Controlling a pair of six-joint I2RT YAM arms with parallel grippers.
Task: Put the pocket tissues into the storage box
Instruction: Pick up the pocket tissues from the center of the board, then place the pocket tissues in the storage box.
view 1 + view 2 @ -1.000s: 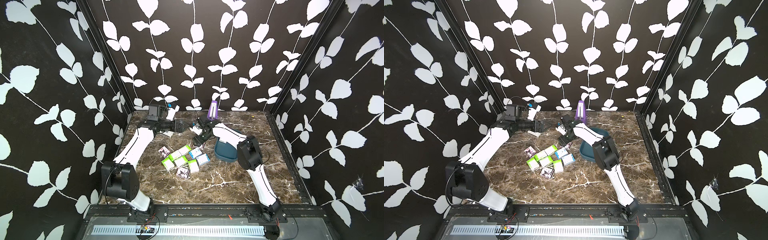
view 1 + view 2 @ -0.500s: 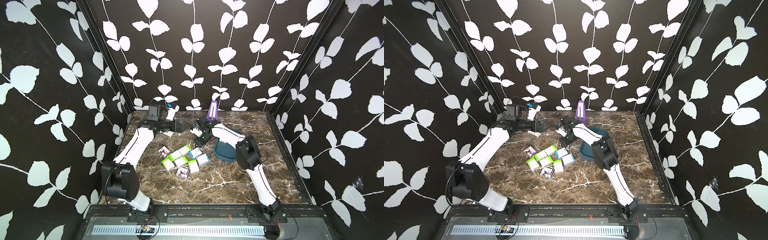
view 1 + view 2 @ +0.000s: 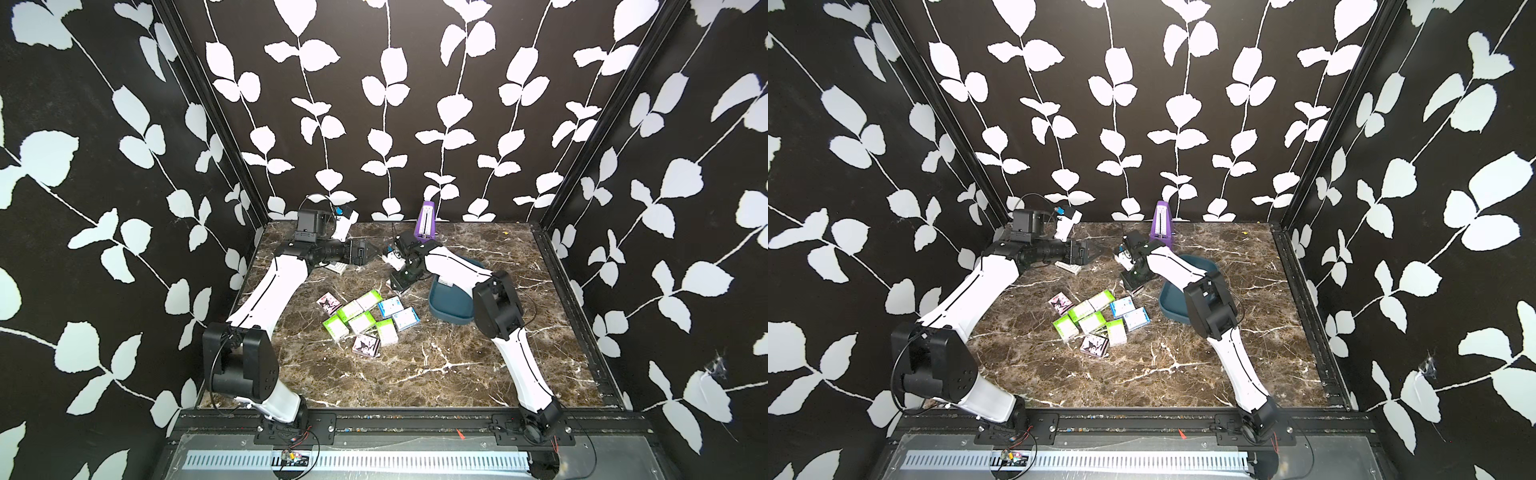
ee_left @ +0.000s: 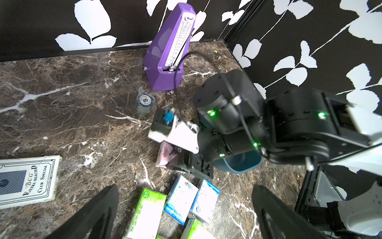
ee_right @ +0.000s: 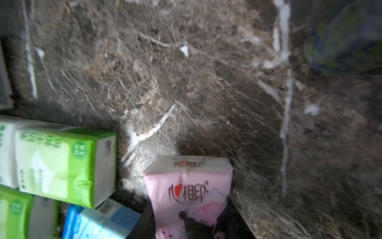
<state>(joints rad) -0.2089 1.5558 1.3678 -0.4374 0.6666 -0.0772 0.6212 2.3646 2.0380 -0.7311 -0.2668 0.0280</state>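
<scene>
step in hand: you are picking up one packet with the right arm. Only one packet shows in the visible part of the box, so I judge the task near its start.
right gripper (image 3: 395,286): narrow, jaws closed on the side edges of a pale pink plastic-wrapped tissue packet (image 5: 188,186) with red lettering. The packet lies flat between them (how firm the grip is I can only judge).
why this packet: it sits off the edge of the pile, on the side towards the back wall, so the jaws had room around it.
left gripper (image 3: 372,252): fingers spread wide and holding nothing. It hovers over the back left of the table, probably parked clear of your right arm's path.
pocket tissues (image 3: 365,320): lime-green, blue and purple-pink soft packets lie flat mid-table, bunched and touching.
storage box (image 3: 446,305): the dark teal rounded plastic tub is just beside the pile on the right arm's side, which keeps your carry short.
bystanders: a purple pyramid-shaped metronome (image 3: 427,222) stands upright at the back wall. A flat white card box (image 4: 26,182) lies near the left arm. Leave both.
next move, judged: lift straight up before swinging. The green neighbour is close, and a soft packet may squash or slip.
</scene>
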